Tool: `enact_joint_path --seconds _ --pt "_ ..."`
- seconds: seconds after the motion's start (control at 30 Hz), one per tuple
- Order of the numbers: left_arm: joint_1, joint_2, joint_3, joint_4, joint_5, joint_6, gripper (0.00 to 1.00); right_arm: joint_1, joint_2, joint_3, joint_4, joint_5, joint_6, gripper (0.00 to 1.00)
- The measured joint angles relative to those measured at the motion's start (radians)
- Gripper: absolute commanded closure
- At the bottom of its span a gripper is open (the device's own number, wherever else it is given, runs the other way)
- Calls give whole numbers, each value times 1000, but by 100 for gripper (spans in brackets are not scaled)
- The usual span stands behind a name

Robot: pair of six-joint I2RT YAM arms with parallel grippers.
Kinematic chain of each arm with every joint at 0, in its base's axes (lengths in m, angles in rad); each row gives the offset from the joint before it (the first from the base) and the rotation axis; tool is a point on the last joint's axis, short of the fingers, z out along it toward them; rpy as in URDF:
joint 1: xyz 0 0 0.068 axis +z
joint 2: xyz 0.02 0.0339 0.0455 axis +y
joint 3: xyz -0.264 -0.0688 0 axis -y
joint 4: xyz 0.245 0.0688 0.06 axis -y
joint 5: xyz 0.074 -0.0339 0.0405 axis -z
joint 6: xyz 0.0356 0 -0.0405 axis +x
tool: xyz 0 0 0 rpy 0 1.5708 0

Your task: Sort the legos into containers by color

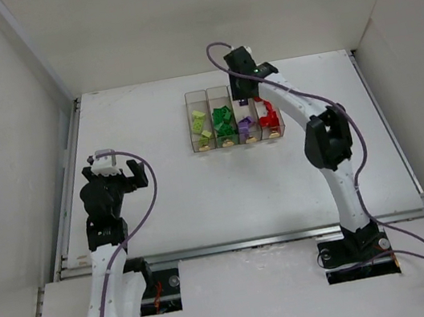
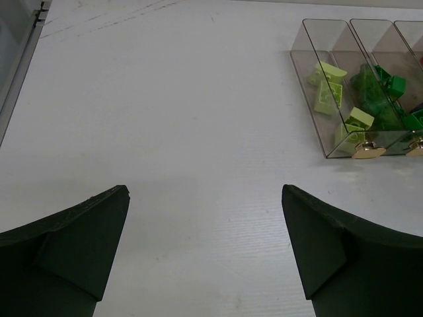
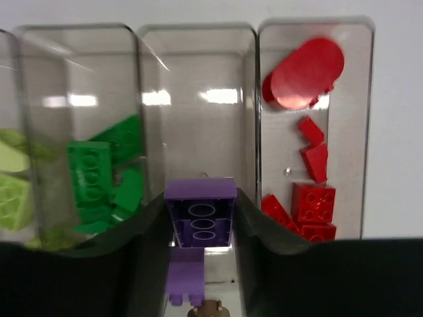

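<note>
Right pincer [image 3: 199, 203] is opening around a purple brick [image 3: 199, 218], whose hollow underside faces the wrist camera. It is at the third bin of the containers [image 1: 196, 100], which sit toward 12 o'clock on the counter [image 1: 203, 201]; whether the brick is above or inside the bin I cannot tell. From 9 to 3 o'clock the bins hold yellow-green pieces [image 1: 201, 122], green pieces [image 1: 223, 120], purple pieces [image 1: 246, 126] and red pieces [image 1: 269, 115]. Left pincer [image 2: 205, 195] stands wide apart, holding nothing, over bare counter toward 9 o'clock, well apart from the bins.
</note>
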Motion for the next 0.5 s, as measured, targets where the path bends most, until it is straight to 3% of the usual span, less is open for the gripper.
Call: enact_joint_path --seconds 0.03,0.13,0.3,0.4,0.5 --pt "0 0 0 0 -2 0 1 -5 32 10 -17 3 0 38" --pt "0 0 0 -1 -9 0 1 -9 80 12 -76 16 0 20" --pt "0 3 0 -2 -18 0 1 -6 66 31 -97 22 -5 9" --pt "0 5 0 -2 -22 0 1 -4 2 25 -96 25 -5 1" --pt "0 5 0 -2 -23 0 1 -8 -129 -39 -73 49 -5 0"
